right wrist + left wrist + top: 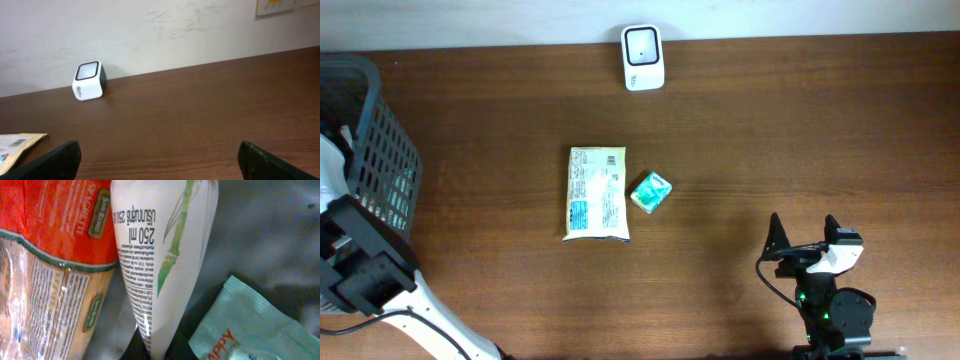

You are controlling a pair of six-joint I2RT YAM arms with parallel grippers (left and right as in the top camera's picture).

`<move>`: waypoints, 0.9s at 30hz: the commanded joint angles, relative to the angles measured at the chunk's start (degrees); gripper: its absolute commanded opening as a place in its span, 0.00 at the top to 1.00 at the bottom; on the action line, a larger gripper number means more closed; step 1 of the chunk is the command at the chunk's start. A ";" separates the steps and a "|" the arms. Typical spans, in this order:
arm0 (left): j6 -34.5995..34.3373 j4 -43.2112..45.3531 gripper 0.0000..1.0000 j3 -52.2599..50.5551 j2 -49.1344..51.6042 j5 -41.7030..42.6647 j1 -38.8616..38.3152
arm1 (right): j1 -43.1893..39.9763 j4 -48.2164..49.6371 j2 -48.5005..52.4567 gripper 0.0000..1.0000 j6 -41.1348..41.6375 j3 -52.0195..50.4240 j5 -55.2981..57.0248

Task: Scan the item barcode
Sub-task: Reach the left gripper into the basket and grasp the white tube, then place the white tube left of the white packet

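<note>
In the left wrist view my left gripper is shut on the narrow lower end of a white pouch printed with green bamboo and "250 ml". Its dark fingers press on either side of the pouch. No barcode shows on the pouch from here. The white barcode scanner stands at the table's far edge and also shows as the scanner in the right wrist view. My right gripper hovers open over the near right of the table, nothing between its fingertips.
An orange-and-clear packet and a pale teal sachet crowd the pouch. A dark mesh basket stands at the left edge, my left arm beside it. A beige packet and a small green pack lie mid-table.
</note>
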 commanded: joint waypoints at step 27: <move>-22.03 -7.28 1.00 -19.85 -39.74 9.99 -41.27 | 0.42 -0.11 -0.22 0.01 -0.22 -0.46 0.11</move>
